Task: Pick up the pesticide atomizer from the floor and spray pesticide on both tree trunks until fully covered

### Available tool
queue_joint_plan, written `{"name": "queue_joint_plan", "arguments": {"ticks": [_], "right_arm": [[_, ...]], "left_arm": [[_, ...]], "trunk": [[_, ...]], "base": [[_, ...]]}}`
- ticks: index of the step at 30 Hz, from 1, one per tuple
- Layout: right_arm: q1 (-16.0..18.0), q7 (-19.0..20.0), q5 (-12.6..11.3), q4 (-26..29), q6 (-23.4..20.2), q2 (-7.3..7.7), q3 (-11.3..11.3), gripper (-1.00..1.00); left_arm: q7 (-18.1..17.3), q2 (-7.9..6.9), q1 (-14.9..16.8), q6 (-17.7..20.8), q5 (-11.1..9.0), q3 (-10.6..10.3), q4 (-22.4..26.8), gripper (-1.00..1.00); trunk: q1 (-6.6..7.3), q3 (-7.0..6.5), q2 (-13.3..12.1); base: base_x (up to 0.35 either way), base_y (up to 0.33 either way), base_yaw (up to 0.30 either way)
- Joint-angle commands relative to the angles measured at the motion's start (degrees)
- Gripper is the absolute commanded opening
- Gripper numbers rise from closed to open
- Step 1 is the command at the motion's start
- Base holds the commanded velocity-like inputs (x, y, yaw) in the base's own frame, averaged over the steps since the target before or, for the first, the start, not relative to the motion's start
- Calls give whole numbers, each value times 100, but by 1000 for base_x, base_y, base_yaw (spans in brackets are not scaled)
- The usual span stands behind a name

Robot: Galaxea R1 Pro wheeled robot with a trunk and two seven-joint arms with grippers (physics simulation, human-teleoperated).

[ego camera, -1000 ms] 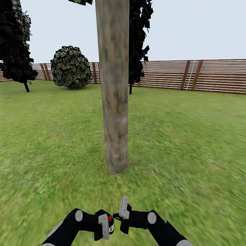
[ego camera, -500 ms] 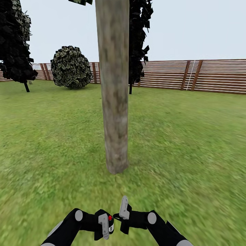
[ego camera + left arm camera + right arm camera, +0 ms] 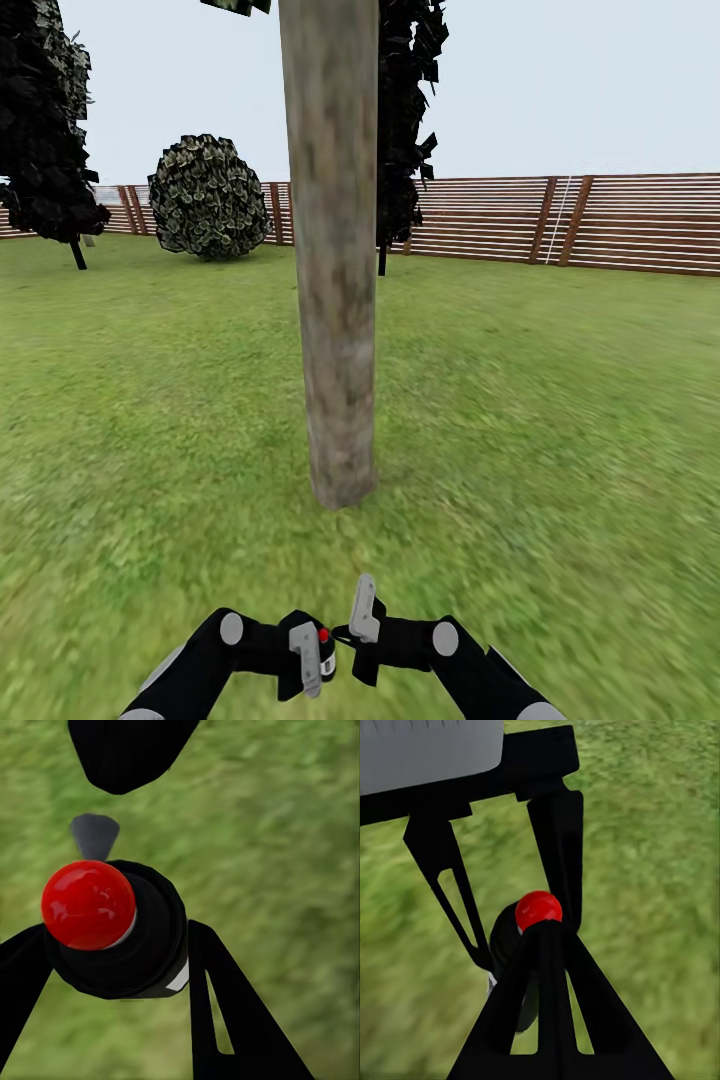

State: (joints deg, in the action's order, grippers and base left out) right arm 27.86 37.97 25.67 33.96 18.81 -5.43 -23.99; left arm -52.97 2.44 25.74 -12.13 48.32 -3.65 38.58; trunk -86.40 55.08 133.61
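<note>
The atomizer [image 3: 112, 926] was clamped in the left gripper's [image 3: 305, 655] jaws at lower centre, before the tree trunk [image 3: 335, 300]. The right gripper's [image 3: 362, 625] jaws were closed.

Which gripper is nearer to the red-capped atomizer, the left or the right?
Left. The left gripper has its jaws around the atomizer; the right gripper sits just beside it.

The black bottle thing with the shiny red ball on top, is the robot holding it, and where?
Yes. The left gripper clasps the black pesticide atomizer with the red knob around its round body, one finger on each side, just below the knob.
</note>
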Motion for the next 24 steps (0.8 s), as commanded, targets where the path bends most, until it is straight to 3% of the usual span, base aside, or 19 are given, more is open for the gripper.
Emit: {"name": "queue_joint_plan", "arguments": {"ticks": [1,24], "right_arm": [[0,0,0,0,0,3,0,-100],[0,0,5,-4,0,21,0,-100]], "left_arm": [[-8,1,0,0,-26,0,0,-100],[-65,38,1,-40,-77,-5,1,-100]], "trunk": [[0,0,0],[0,0,0]], "base": [[0,0,0],[0,0,0]]}}
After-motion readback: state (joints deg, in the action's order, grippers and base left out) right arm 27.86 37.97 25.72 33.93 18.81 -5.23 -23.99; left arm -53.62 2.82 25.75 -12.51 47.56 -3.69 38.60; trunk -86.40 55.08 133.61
